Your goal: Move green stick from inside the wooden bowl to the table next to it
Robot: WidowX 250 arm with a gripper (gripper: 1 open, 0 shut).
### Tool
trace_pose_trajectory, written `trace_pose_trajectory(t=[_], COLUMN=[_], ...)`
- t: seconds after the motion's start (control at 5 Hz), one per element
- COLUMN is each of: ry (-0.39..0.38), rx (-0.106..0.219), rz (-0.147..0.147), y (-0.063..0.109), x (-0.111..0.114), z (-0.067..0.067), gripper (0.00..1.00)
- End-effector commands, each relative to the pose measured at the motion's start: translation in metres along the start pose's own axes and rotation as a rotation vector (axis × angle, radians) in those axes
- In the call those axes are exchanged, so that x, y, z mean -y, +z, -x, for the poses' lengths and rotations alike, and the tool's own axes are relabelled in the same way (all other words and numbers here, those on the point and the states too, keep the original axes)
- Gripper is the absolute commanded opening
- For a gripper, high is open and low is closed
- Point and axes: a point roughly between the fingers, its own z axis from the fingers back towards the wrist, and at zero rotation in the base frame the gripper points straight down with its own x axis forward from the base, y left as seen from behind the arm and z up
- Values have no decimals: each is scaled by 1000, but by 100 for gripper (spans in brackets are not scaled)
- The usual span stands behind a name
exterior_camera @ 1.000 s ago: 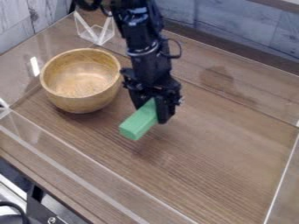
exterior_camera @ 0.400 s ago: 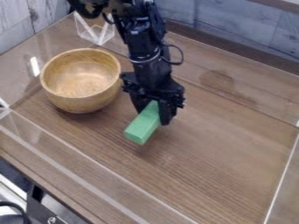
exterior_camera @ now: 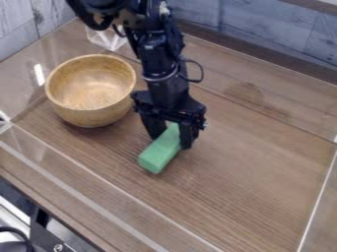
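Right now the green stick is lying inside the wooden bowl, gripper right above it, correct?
Not quite. The camera view shows the green stick held just above the table, to the right of the wooden bowl and apart from it; the bowl is empty. The gripper holds the stick by its far end, jaws closed on it.

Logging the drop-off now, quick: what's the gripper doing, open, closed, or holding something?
Gripper: holding the green stick between its fingers, just above the table beside the wooden bowl.
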Motion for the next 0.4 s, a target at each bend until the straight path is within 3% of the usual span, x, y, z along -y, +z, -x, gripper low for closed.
trace_pose_trajectory(t=[0.0,0.2], ry=[16,39], rx=[39,53], rz=[14,28], y=[8,12], x=[-1,-5], z=[1,5], gripper=[100,100])
